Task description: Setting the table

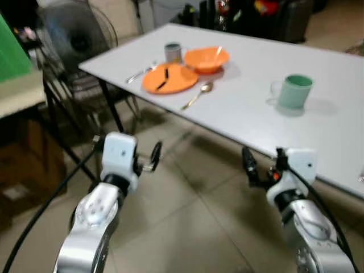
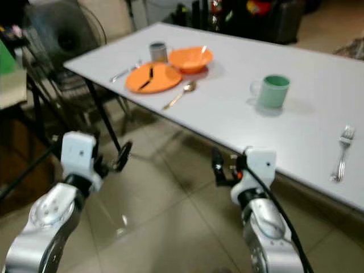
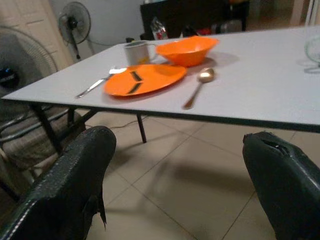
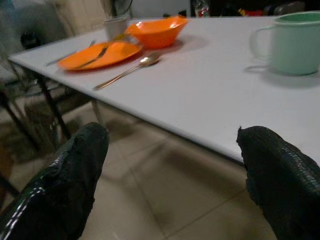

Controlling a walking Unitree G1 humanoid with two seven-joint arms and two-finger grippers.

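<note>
both held above bench height, short of the bench edge: left pincer apart and empty, right pincer apart and empty. on the bench, plate at 11 o'clock with bowl touching it, spoon just beside, mug at 1 o'clock, fork near the edge at 3 o'clock. risk, as a judgement: lowering too close could knock the edge and jolt the mug or sweep the fork off.

Beige tiled floor — grey fan left — dim room.
</note>
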